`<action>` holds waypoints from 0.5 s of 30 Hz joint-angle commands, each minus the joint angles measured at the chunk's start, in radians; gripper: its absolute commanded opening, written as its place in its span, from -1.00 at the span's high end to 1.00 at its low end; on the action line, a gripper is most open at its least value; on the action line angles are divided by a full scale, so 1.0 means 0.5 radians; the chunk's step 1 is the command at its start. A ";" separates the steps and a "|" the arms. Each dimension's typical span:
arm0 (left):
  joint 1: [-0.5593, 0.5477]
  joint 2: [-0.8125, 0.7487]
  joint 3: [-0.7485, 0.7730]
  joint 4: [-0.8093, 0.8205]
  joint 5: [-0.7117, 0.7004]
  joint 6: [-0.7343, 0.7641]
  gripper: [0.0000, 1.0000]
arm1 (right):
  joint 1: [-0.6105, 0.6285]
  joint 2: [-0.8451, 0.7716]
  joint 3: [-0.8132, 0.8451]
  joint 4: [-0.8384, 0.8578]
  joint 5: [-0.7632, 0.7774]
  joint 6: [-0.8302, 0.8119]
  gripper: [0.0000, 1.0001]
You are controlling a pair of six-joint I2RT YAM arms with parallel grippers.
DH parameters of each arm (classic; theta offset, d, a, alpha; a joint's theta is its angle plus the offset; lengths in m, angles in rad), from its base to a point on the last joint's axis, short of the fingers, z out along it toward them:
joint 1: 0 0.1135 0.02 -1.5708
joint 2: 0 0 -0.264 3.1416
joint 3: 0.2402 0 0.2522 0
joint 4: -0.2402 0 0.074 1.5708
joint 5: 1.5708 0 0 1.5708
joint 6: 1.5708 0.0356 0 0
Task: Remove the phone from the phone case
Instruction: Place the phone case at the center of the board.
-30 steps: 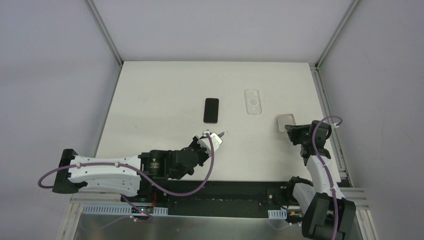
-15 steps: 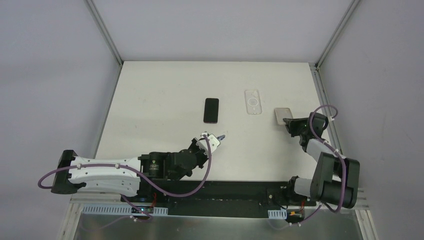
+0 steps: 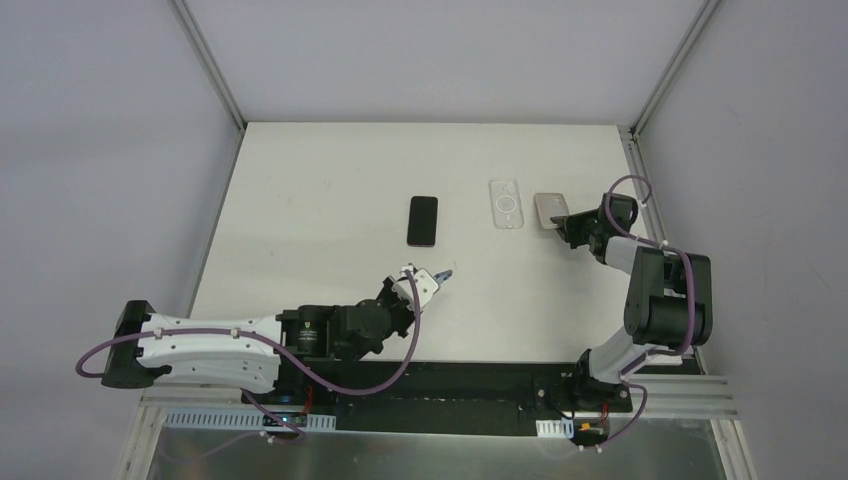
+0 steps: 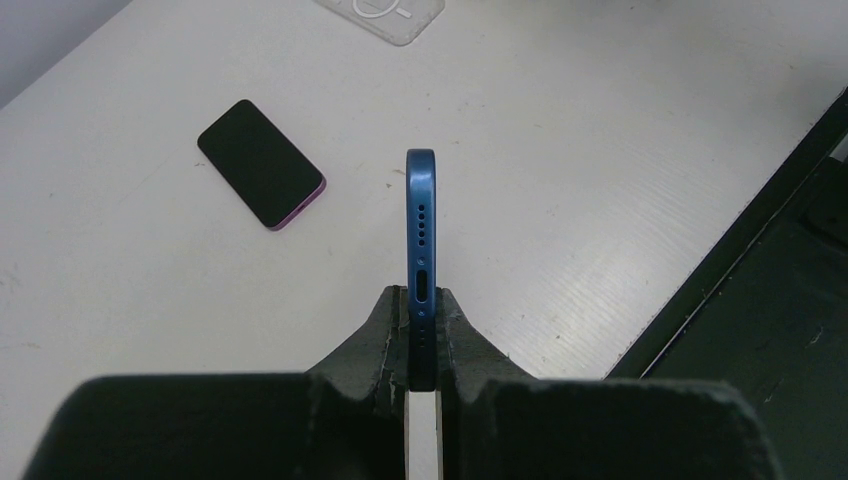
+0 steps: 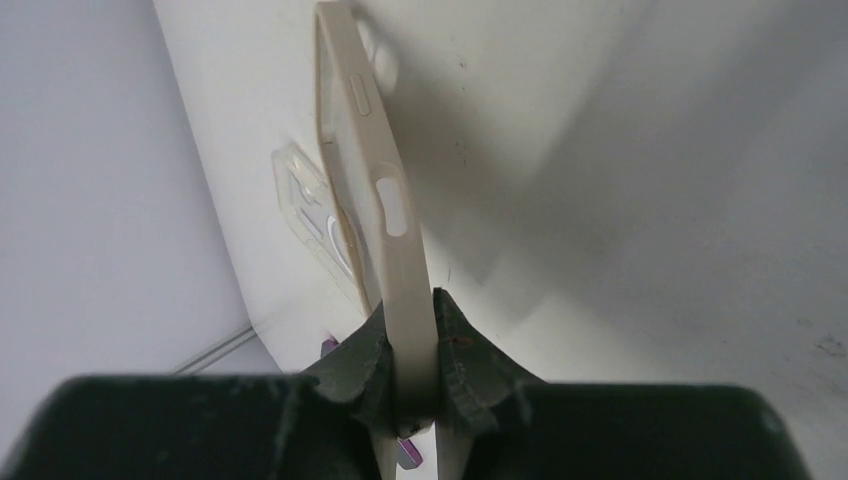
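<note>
While the left gripper (image 4: 421, 300) clamps the phone (image 4: 421, 215) edge-on, the right gripper (image 5: 410, 318) pinches the beige case (image 5: 403, 270).

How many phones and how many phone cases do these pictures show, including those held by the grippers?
Phones: 2 (blue phone in the left gripper, black phone lying on the table)
Cases: 2 (beige case in the right gripper, clear case lying on the table)
Total: 4
</note>
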 commanded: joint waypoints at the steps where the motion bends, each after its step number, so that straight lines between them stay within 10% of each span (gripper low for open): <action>1: -0.018 0.056 0.067 0.179 0.032 -0.004 1.00 | 0.052 0.103 0.121 -0.120 0.001 -0.047 1.00; 15: -0.018 0.174 0.075 0.251 0.107 -0.049 1.00 | 0.174 0.157 0.390 -0.556 0.126 -0.341 1.00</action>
